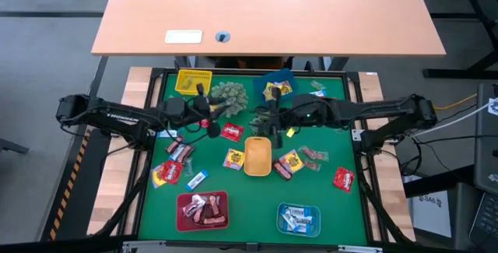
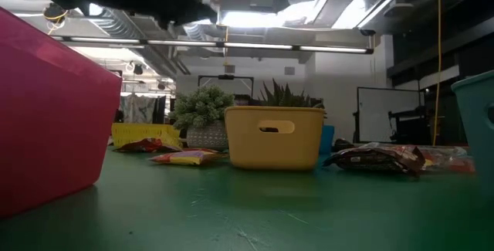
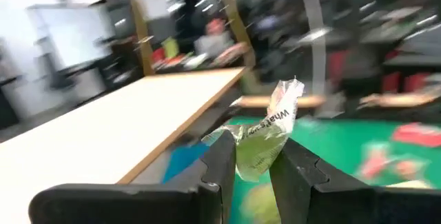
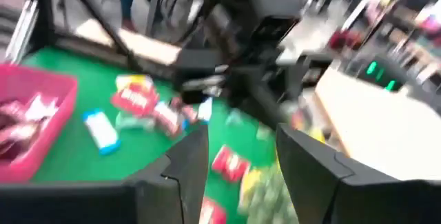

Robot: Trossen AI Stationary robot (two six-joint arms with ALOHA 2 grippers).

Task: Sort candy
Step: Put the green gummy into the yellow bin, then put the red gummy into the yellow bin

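Two end effectors: left end effector (image 3: 253, 172) pinches one pale green candy (image 3: 265, 138), right end effector (image 4: 238, 158) spread, empty

Overhead, table-level, two wrist-mounted views.

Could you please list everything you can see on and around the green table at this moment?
Trays: five. Yellow far left, blue far middle, orange-yellow centre, dark red near left, teal near right.
Plant-like balls: a grey-green cluster between the yellow and blue trays.
Candy: many wrapped sweets loose on the mat, such as a red one and another red one at the right edge; more lie in the dark red and teal trays.
Wooden desk: one, beyond the table.
Left gripper: shut on a pale green candy, held above the mat.
Right gripper: open, empty, above the table's middle.
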